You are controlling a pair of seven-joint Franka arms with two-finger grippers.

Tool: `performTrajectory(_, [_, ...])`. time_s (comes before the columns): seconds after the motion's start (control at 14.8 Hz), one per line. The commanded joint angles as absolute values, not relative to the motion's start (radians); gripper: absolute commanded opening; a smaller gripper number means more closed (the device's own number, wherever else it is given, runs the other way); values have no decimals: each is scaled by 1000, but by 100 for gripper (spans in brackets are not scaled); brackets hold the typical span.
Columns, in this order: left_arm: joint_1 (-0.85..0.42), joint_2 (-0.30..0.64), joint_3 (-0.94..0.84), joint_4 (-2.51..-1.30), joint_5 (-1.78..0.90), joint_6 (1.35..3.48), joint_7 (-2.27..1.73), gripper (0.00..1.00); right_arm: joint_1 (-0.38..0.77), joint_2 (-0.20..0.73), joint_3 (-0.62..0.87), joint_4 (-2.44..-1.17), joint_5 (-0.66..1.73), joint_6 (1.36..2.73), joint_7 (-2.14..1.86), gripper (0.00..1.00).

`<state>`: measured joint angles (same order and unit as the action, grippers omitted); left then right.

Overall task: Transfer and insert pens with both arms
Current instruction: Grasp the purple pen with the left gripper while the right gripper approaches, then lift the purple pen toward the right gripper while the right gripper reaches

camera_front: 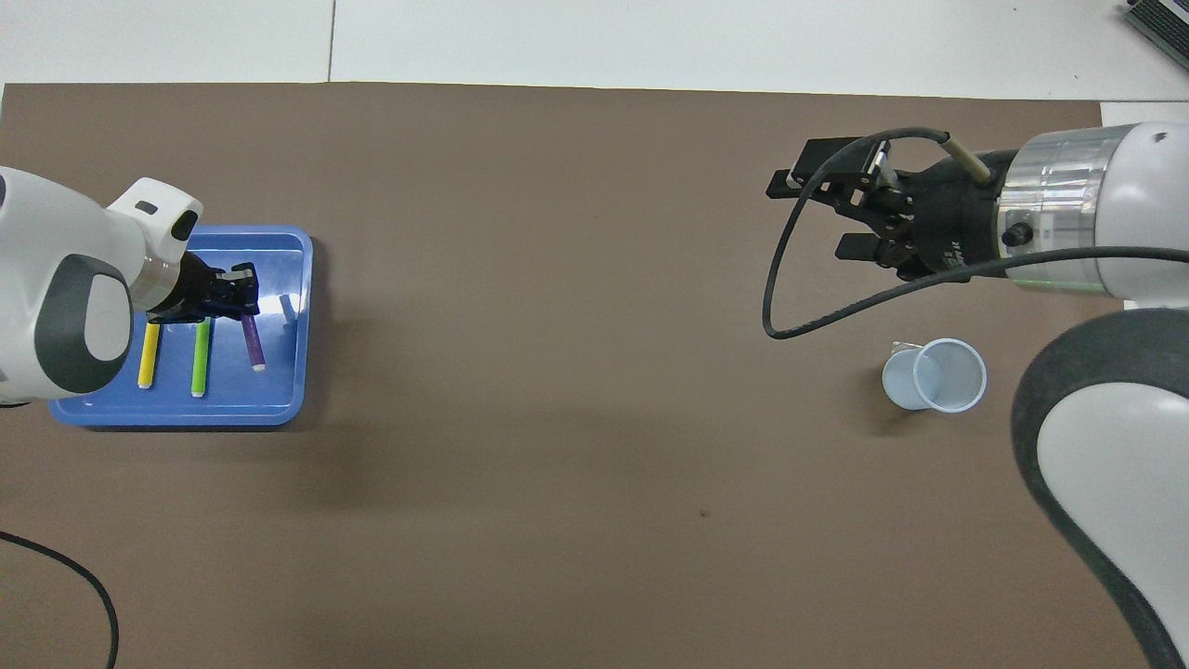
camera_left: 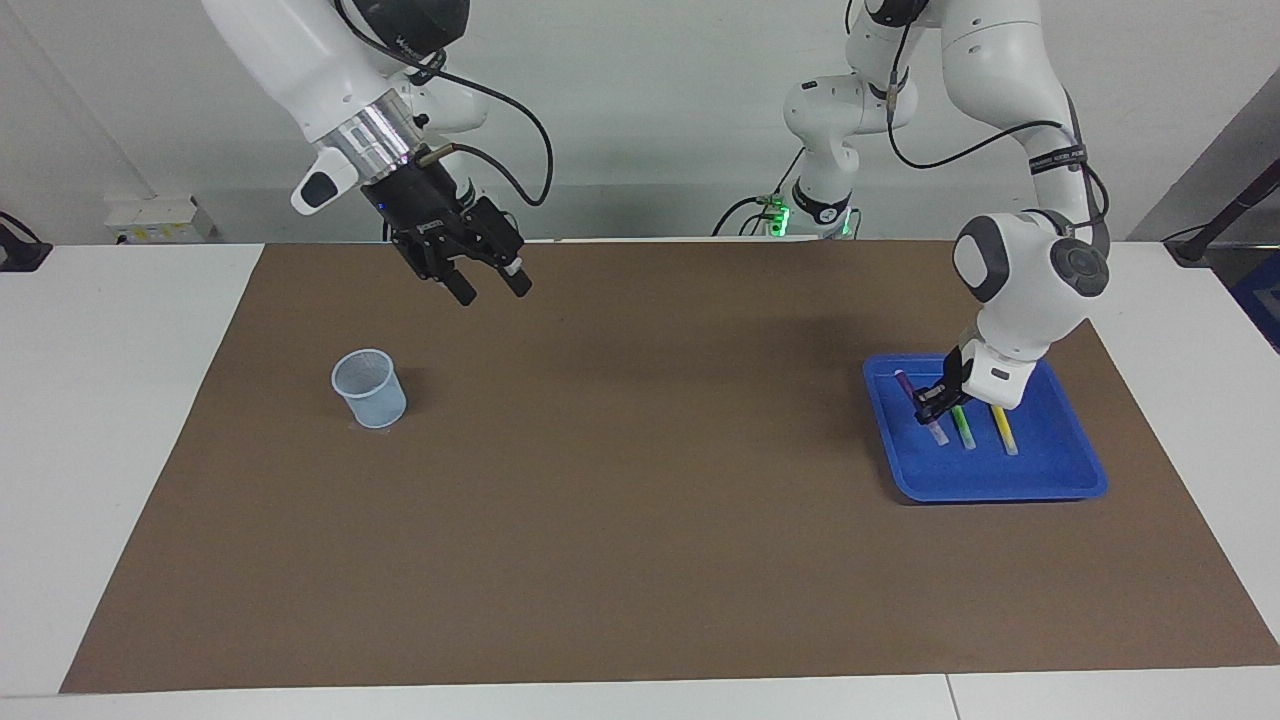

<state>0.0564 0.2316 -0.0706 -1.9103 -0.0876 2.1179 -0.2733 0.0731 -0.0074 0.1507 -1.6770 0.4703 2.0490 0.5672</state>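
Facing view: left gripper (camera_left: pixel 928 408) closed on the purple pen (camera_left: pixel 921 406), gripped near its middle over the blue tray (camera_left: pixel 1060 470); the pen hangs tilted, its whitish end lowest and apparently just clear of the tray floor, though contact cannot be ruled out; its long axis runs nearly in line with the other two pens. Green pen (camera_left: pixel 963 428) and yellow pen (camera_left: pixel 1003 429) lie flat in the tray, side by side and parallel, green between purple and yellow, whitish ends pointing away from the robots. Right gripper (camera_left: pixel 490 284) empty, fingers spread wide, raised over bare brown mat toward the right arm's end of the table; the cup (camera_left: pixel 369 387) stands upright on the mat close by, mouth open. Judged key relation: the held pen sits well apart from the right gripper, across most of the table's length, so a handover asks both arms to come toward the middle; the left arm alone is near the tray. Materials: pens slim, smooth, rigid plastic sticks; tray glossy moulded plastic with raised rim and rounded corners; cup thin, pale, translucent, tapered; mat matte and flat.
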Motion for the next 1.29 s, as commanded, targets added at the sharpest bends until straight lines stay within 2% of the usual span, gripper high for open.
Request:
performTrajectory(0.0, [48,197,-66,-1867,-167,2037,-409,0,84,-32,152,-1712,527,2077,636,100])
performTrajectory(0.41, [40,97,-74,-1867,-359,1985,-797,0,121,-40,152,-1736,558,2146,764,100])
performTrajectory(0.75, [28,52,-75,-1868,-543,1919,-1049,0,182,-31,150,-1741,537,2180,802,100])
performTrajectory(0.88, [28,38,-87,-1871,-596,1888,-1083,0,195,-32,152,-1758,537,2248,802,100])
performTrajectory(1.08, [28,6,-106,-1879,-653,1875,-1156,0,288,-14,152,-1769,538,2359,842,100])
performTrajectory(1.22, [28,-15,-121,-1879,-702,1875,-1222,0,327,-12,152,-1776,538,2384,882,100])
